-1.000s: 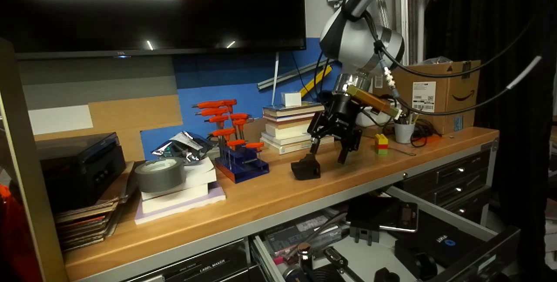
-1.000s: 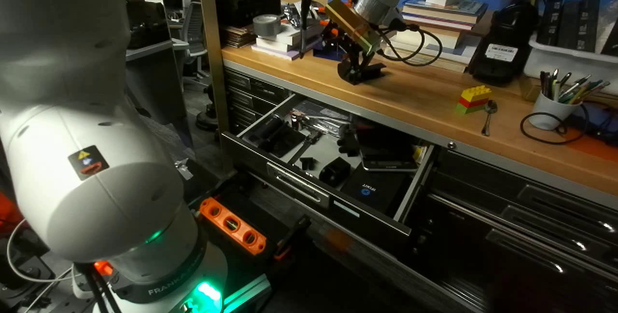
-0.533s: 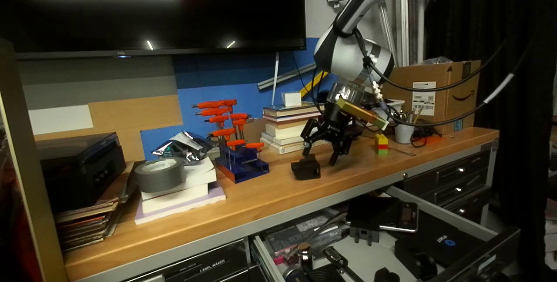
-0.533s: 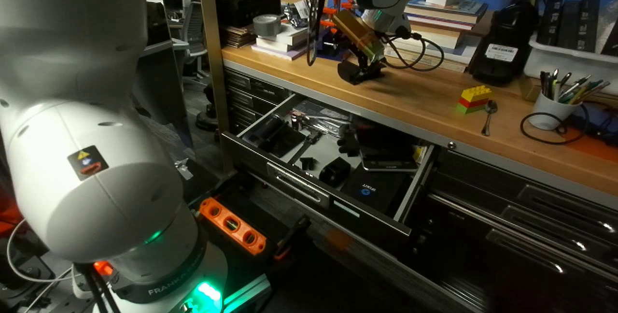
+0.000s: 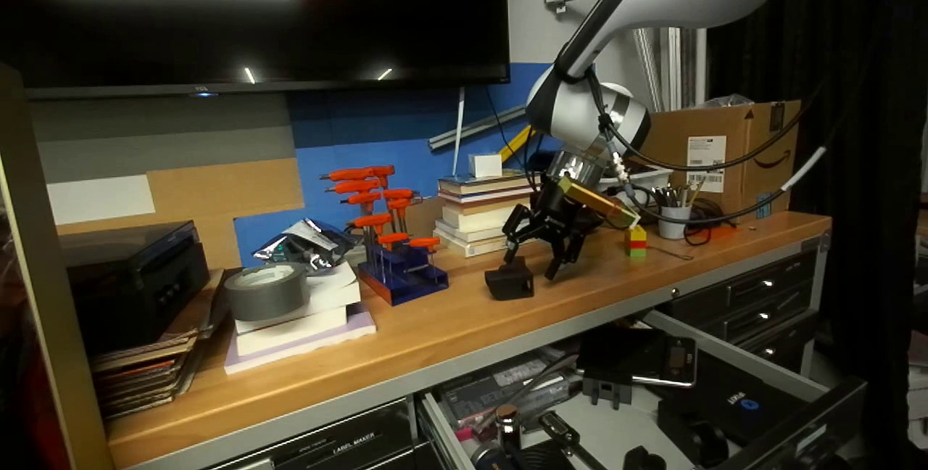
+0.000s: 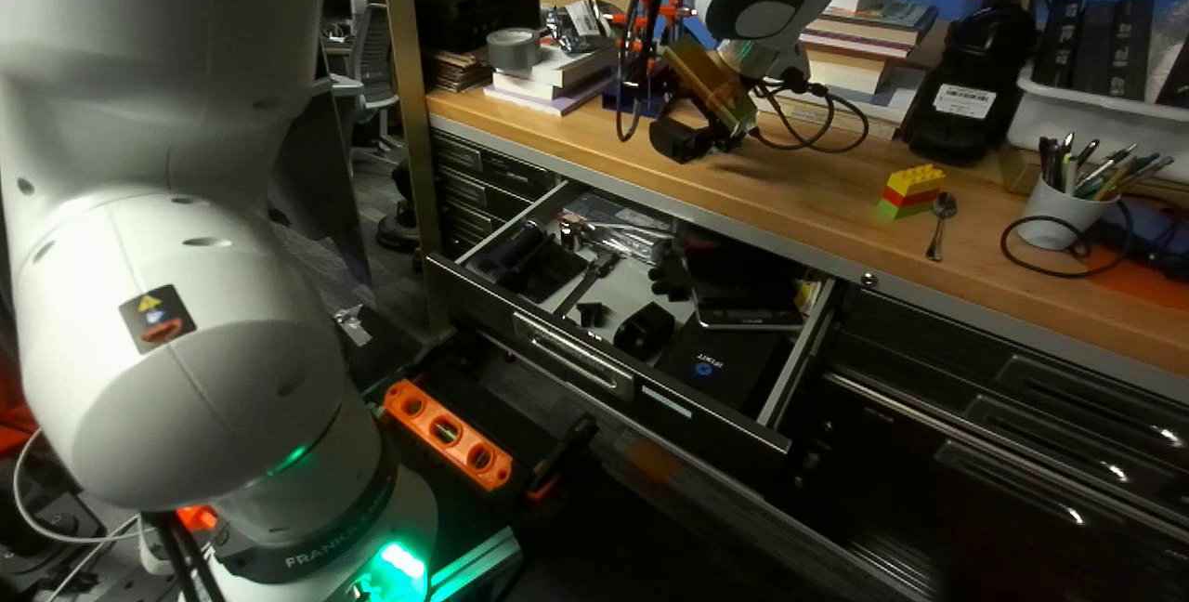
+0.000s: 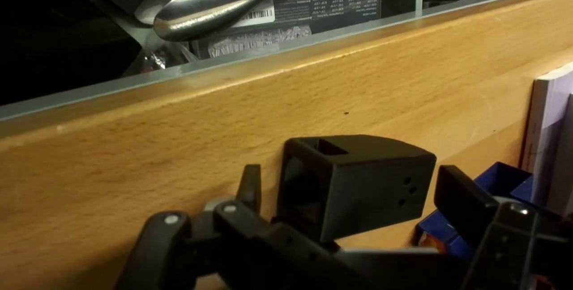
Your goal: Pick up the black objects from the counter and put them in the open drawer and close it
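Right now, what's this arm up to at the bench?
The robot arm has its gripper low over the counter, jaws open, at a black block resting there. The wrist view shows the block between the jaws, not gripped. Below, the cluttered drawer stands open, and another chunky black block lies inside it. Looks like it's lining up to grab the one on the counter for the drawer, which would then need closing.

Grey tape roll (image 5: 268, 303) on books (image 5: 299, 332), orange-handled tools (image 5: 373, 220) in blue stand (image 5: 415, 284), spoon (image 6: 943, 209) beside toy bricks (image 6: 911, 192)
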Tool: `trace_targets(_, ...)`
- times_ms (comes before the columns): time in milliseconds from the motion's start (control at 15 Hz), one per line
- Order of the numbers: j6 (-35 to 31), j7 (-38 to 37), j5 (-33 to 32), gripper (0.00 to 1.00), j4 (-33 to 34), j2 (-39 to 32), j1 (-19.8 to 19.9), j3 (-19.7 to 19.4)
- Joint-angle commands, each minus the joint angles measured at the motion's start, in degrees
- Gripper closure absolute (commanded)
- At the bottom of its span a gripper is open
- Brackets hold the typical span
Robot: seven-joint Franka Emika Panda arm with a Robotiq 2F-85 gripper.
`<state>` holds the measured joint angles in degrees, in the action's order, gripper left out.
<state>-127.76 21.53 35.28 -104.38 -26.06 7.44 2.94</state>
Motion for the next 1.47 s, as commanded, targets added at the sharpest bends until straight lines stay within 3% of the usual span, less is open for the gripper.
trace_targets(0,-0.6,0.9,3.1,0.0,3.4,-2.1,1.7,1.7)
trace_targets(1400,3.3,0.3,7.6,0.0,5.4,-4.7,1.7,3.4)
